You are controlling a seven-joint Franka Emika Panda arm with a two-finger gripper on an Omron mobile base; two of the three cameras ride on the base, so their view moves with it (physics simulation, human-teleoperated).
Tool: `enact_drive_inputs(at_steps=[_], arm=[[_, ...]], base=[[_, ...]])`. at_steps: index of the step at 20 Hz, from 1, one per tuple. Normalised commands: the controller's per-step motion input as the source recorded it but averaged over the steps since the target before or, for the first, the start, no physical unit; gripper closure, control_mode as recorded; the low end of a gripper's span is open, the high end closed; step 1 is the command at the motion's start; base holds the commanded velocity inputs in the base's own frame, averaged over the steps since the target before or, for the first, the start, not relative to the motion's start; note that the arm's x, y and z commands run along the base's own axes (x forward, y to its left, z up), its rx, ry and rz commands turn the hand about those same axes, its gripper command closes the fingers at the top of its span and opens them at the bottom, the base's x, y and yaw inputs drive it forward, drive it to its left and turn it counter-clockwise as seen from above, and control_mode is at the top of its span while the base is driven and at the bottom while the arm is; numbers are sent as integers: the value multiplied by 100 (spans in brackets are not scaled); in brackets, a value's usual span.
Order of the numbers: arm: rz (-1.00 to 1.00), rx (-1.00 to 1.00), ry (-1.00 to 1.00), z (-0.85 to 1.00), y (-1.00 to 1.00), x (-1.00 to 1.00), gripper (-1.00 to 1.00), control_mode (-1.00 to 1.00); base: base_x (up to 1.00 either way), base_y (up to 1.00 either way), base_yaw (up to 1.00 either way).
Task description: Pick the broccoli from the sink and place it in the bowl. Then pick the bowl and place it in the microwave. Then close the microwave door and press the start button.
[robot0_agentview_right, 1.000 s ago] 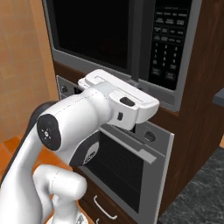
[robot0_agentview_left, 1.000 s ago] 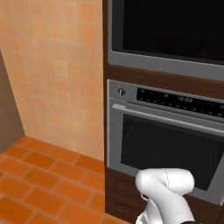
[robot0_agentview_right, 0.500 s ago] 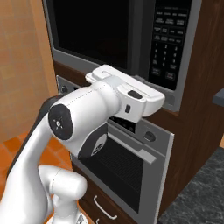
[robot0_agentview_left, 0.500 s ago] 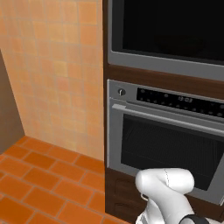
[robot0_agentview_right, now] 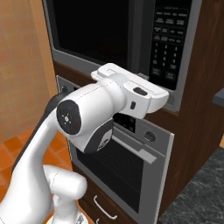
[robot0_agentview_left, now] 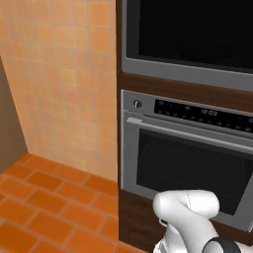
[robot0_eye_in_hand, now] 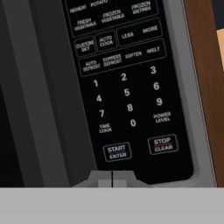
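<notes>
My gripper (robot0_eye_in_hand: 112, 179) sits at 6 o'clock in the hand view, fingertips pressed together with only a thin seam between them and nothing held. Just past them, at 12 o'clock from the tips and close, is the START/ENTER button (robot0_eye_in_hand: 117, 152); the STOP/CLEAR button (robot0_eye_in_hand: 162, 144) lies at its 3 o'clock. Whether my tips touch the panel I cannot tell.

Against the frames of a second ago, in the right base view: my hand (robot0_agentview_right: 133, 89) has moved up and to the right, towards the keypad (robot0_agentview_right: 169, 41); my forearm has swung with it, so the round joint cap has drifted towards 3 o'clock. The left base view is unchanged apart from a sliver of my dark arm joint now showing at 5 o'clock. The base has not moved.

The microwave (robot0_agentview_right: 131, 35) is built into the dark wood column, above the oven (robot0_agentview_right: 131, 170). The microwave door (robot0_agentview_left: 192, 34) is shut flush in its grey steel frame, dark glass facing out towards me; its long axis runs horizontally, 9 to 3 o'clock. The keypad is a tall strip, long axis 12 to 6 o'clock, tilted slightly counterclockwise in the hand view. Beyond, at 9 o'clock in the left base view, stand the orange tiled wall (robot0_agentview_left: 64, 84) and terracotta floor (robot0_agentview_left: 44, 202).
</notes>
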Motion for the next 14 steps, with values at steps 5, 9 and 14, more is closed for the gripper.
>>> enact_drive_inputs(at_steps=[5, 9, 14], arm=[[0, 0, 0, 0, -13, 11, 100, -100], [0, 0, 0, 0, -14, 16, 100, -100], [0, 0, 0, 0, -6, 19, 100, -100]], base=[[0, 0, 0], [0, 0, 0], [0, 0, 0]])
